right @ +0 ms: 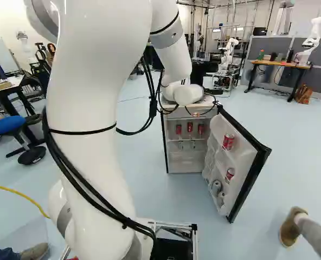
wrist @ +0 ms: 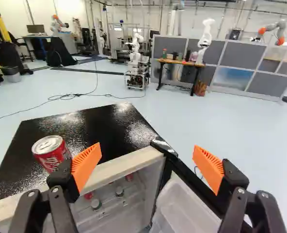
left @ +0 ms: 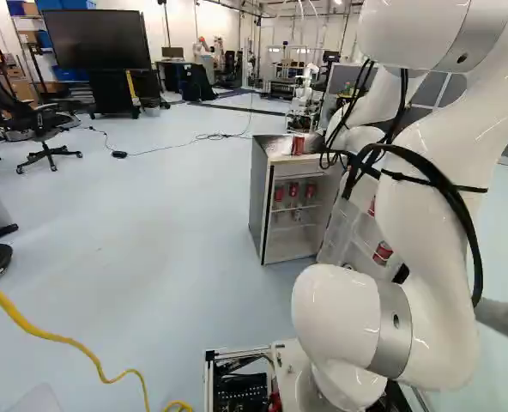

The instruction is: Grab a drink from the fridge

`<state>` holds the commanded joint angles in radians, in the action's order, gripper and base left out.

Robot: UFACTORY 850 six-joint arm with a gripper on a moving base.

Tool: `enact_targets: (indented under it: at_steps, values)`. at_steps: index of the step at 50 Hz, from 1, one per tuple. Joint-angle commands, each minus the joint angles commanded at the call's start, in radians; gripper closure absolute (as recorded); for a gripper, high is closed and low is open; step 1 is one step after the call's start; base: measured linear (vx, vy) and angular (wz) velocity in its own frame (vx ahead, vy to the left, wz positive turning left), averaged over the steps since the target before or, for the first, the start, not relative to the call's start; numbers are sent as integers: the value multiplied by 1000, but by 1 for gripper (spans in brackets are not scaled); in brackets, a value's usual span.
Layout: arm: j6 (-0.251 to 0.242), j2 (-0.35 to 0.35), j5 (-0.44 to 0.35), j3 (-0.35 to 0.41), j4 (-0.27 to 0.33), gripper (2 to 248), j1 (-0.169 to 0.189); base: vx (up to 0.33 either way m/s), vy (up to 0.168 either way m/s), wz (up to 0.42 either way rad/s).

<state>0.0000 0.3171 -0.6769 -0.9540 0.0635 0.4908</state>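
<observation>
Your gripper [wrist: 147, 156] stands wide open, holding nothing, near the open fridge [left: 257, 197]. One red soda can [wrist: 51, 152] stands on its black top; more red cans [right: 190, 127] sit inside and in its door [right: 244, 157].

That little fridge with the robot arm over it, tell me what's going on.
The white arm has its open hand above the open fridge, gripping nothing. A red soda can stands on the fridge top, beside one finger, not between the two. More cans sit on the shelf and in the door. No drink is grabbed yet.
</observation>
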Motion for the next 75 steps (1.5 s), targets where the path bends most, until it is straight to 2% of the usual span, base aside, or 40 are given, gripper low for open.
enact_targets:
  at_steps: [44, 58, 75]
  values:
    - [0, -63, 365, -29, -269, 3, 132, 0, 0, 0]
    - [0, -63, 495, -61, -357, 3, 168, 0, 0, 0]
    - [0, -28, 662, -108, -466, 3, 212, 0, 0, 0]
